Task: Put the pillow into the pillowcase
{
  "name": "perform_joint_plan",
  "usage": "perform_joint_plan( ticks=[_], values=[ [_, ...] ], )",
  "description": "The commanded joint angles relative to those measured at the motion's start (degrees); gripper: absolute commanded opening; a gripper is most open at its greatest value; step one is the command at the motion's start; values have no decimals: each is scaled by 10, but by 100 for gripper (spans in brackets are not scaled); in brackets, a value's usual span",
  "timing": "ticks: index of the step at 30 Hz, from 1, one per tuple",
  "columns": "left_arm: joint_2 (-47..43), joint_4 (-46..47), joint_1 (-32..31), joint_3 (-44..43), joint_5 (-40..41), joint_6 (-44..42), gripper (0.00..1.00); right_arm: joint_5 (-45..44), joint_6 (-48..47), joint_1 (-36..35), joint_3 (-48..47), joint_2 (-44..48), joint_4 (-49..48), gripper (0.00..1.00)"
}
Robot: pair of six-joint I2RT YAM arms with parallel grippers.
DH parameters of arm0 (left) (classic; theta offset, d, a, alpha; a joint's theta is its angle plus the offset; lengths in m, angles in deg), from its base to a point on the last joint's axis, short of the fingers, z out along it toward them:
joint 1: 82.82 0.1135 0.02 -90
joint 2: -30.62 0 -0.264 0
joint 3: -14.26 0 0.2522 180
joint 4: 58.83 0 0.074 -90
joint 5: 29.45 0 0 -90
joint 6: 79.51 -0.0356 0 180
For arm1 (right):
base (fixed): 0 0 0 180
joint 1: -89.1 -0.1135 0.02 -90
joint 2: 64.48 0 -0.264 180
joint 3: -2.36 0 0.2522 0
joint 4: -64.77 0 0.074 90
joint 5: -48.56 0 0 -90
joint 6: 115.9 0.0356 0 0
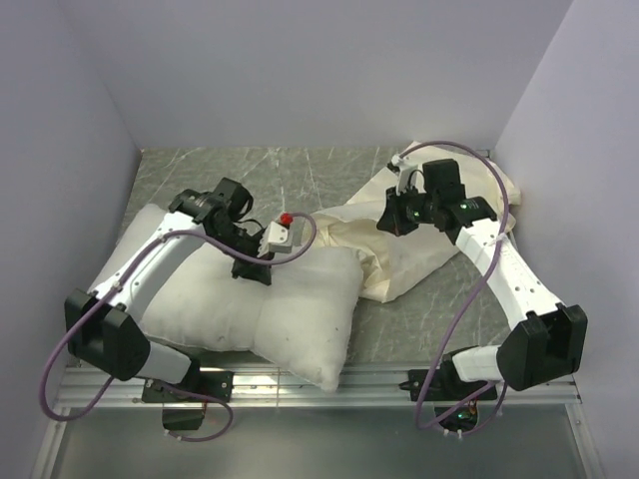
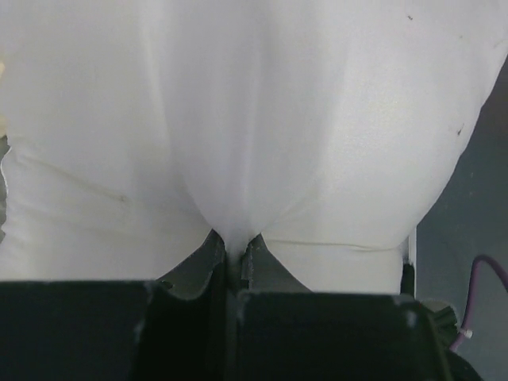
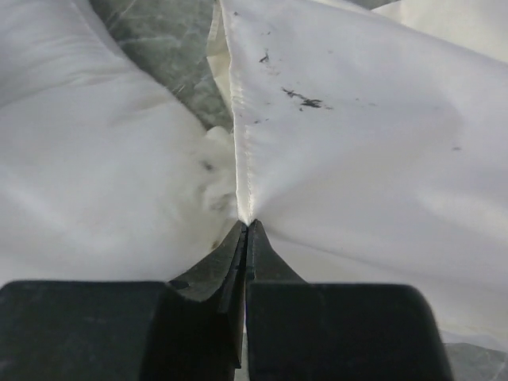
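The plump white pillow (image 1: 270, 309) lies on the table at the front left. My left gripper (image 1: 250, 267) presses into its upper middle, shut on a pinch of the pillow (image 2: 238, 159). The cream pillowcase (image 1: 399, 244) lies crumpled to the right of the pillow, reaching the back right corner. My right gripper (image 1: 391, 218) is over its left part, shut on a hemmed edge of the pillowcase (image 3: 333, 135), which rises as a fold from the closed jaws. The pillow also shows at the left in the right wrist view (image 3: 95, 182).
The grey marbled tabletop (image 1: 300, 175) is walled at the back and on both sides. A metal rail (image 1: 379, 384) runs along the near edge by the arm bases. A white module with a red button (image 1: 283, 232) sits on the left wrist.
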Motion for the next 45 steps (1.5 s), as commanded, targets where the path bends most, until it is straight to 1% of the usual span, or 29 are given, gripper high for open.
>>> perform_joint_plan(
  ticks=[1, 2, 5, 8, 9, 10, 12, 13, 16, 17, 19, 20, 21, 22, 23, 24, 25, 26, 27, 28, 29, 30, 32, 33, 34, 36, 38, 41, 45],
  values=[
    [21, 102, -25, -44, -64, 110, 0, 39, 4, 1, 19, 20, -8, 0],
    [36, 135, -24, -51, -67, 128, 0, 54, 0, 2, 25, 31, -5, 0],
    [59, 176, -25, -85, -74, 177, 0, 67, -18, 5, 40, 53, 10, 0],
    [57, 222, -25, -106, -91, 222, 0, 78, -36, 9, 59, 72, 22, 0],
    [57, 279, -30, -109, -85, 247, 0, 81, -39, 10, 63, 75, 25, 0],
    [59, 305, -30, -109, -55, 290, 0, 84, -46, 12, 67, 78, 29, 0],
    [73, 374, -30, -106, -11, 319, 0, 86, -50, 12, 77, 88, 30, 0],
    [80, 397, -31, -98, 45, 335, 0, 83, -52, 13, 82, 93, 28, 0],
    [103, 481, -37, -70, 105, 381, 0, 61, -44, 14, 95, 94, 8, 0],
    [117, 491, -43, -64, 138, 389, 0, 55, -40, 14, 95, 87, -4, 0],
    [124, 523, -54, -24, 163, 416, 0, 31, -34, 14, 93, 75, -16, 0],
    [121, 564, -59, -6, 207, 429, 0, 16, -30, 13, 91, 60, -29, 0],
    [122, 575, -64, 16, 216, 435, 1, 3, -28, 14, 89, 51, -34, 0],
    [123, 582, -67, 23, 226, 446, 5, -11, -25, 14, 87, 43, -35, 0],
    [123, 580, -67, 27, 230, 447, 12, -45, -23, 15, 86, 28, -39, 0],
    [121, 571, -67, 27, 212, 445, 32, -56, -24, 14, 86, 22, -40, 0],
    [118, 555, -64, 19, 191, 426, 43, -66, -23, 15, 86, 18, -37, 0],
    [97, 521, -62, 17, 167, 407, 60, -82, -21, 14, 91, 14, -33, 8],
    [79, 514, -59, 27, 113, 388, 68, -89, -19, 14, 92, 14, -29, 16],
    [56, 508, -59, 37, 94, 341, 78, -94, -12, 15, 96, 15, -27, 28],
    [6, 508, -60, 49, 74, 319, 98, -97, -9, 14, 104, 21, -23, 52],
    [-18, 514, -66, 70, 57, 305, 99, -108, -7, 15, 110, 26, -17, 59],
    [-56, 503, -83, 76, 63, 278, 99, -116, -8, 15, 123, 34, 0, 63],
    [-60, 483, -117, 72, 76, 271, 99, -121, -9, 14, 128, 36, 5, 63],
    [-61, 478, -135, 71, 106, 268, 99, -124, -10, 15, 135, 39, 8, 63],
    [-54, 481, -176, 73, 122, 275, 99, -111, -12, 15, 163, 42, 9, 61],
    [-42, 511, -205, 81, 156, 286, 99, -105, -11, 15, 170, 35, 16, 59],
    [-16, 545, -272, 94, 200, 284, 99, -100, -21, 15, 162, 25, 29, 56],
    [8, 600, -328, 120, 251, 280, 99, -118, -48, 14, 150, 0, 66, 53]
  ],
)
